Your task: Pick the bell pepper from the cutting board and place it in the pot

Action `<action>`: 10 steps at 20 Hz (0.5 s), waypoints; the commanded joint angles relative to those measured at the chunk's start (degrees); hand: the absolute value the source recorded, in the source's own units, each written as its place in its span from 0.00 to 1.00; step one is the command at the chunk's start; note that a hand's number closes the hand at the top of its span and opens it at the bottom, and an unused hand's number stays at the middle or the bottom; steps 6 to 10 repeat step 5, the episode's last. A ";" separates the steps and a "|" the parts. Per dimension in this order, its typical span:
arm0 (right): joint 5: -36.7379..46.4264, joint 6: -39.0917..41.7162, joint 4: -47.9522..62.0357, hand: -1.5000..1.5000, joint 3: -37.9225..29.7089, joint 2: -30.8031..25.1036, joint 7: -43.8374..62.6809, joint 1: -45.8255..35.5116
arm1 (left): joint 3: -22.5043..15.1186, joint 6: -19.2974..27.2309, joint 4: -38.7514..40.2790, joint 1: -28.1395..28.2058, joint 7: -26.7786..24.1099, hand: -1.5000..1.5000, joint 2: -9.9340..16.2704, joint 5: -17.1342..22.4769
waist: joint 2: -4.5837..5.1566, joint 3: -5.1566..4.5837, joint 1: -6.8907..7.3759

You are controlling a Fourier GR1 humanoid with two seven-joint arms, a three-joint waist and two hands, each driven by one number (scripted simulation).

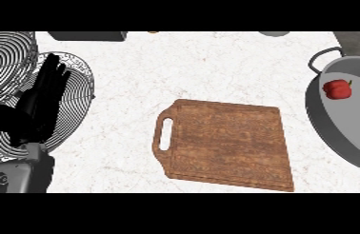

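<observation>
The red bell pepper (338, 89) lies inside the grey pot (330, 123) at the right edge of the head view, near the pot's far side. The wooden cutting board (225, 142) sits in the middle of the counter, handle slot to the left, with nothing on it. My left hand (41, 102) stands at the left edge with its fingers straight and pointing up, far from both board and pot. It holds nothing. My right hand does not show.
Round wire racks (74, 92) lie under and behind my left hand at the left edge. A grey object (88, 35) sits at the counter's far edge. The pot's loop handle (325, 57) sticks out toward the back.
</observation>
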 commanded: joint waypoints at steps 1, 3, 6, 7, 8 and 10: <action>-0.70 7.87 0.61 0.00 -0.19 -1.92 -6.04 1.35 | 1.38 -1.08 1.06 -1.62 0.33 0.50 1.57 0.85 | 0.06 0.06 -0.11; -0.77 7.97 0.87 0.00 -0.08 -3.15 -4.82 1.57 | 1.37 -0.18 -1.47 -1.95 2.83 0.50 1.64 0.91 | -0.02 0.14 0.36; -1.06 6.65 0.69 0.00 0.02 -1.09 -6.15 1.99 | -1.97 0.69 -2.62 1.63 0.58 0.50 -1.21 -1.38 | -0.09 0.14 0.63; -1.06 6.65 0.69 0.00 0.02 -1.09 -6.15 1.99 | -1.97 0.69 -2.62 1.63 0.58 0.50 -1.21 -1.38 | -0.09 0.14 0.63; -1.06 6.65 0.69 0.00 0.02 -1.09 -6.15 1.99 | -1.97 0.69 -2.62 1.63 0.58 0.50 -1.21 -1.38 | -0.09 0.14 0.63; -1.06 6.65 0.69 0.00 0.02 -1.09 -6.15 1.99 | -1.97 0.69 -2.62 1.63 0.58 0.50 -1.21 -1.38 | -0.09 0.14 0.63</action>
